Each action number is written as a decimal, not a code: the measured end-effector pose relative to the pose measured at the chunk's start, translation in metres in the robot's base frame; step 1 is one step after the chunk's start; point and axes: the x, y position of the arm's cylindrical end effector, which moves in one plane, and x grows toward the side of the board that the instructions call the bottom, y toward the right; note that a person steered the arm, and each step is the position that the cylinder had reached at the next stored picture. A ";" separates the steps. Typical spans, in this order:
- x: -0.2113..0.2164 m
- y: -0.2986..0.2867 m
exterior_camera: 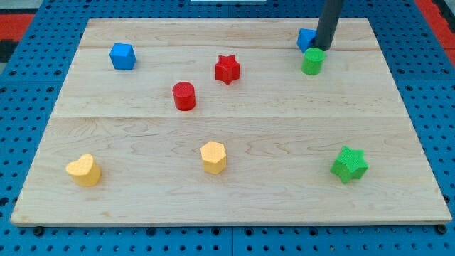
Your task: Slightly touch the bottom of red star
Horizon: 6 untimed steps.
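The red star (227, 69) lies on the wooden board (227, 199), above the middle and a little toward the view's top. My tip (324, 48) is at the view's top right, far to the right of the red star. It stands between a blue block (306, 38), partly hidden behind the rod, and a green cylinder (312, 61) just below it.
A red cylinder (184, 96) lies below and left of the red star. A blue block (122, 56) is at the upper left. A yellow heart (84, 171) and a yellow hexagon (213, 157) lie near the bottom. A green star (349, 164) is at the lower right.
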 end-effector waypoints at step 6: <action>0.109 0.072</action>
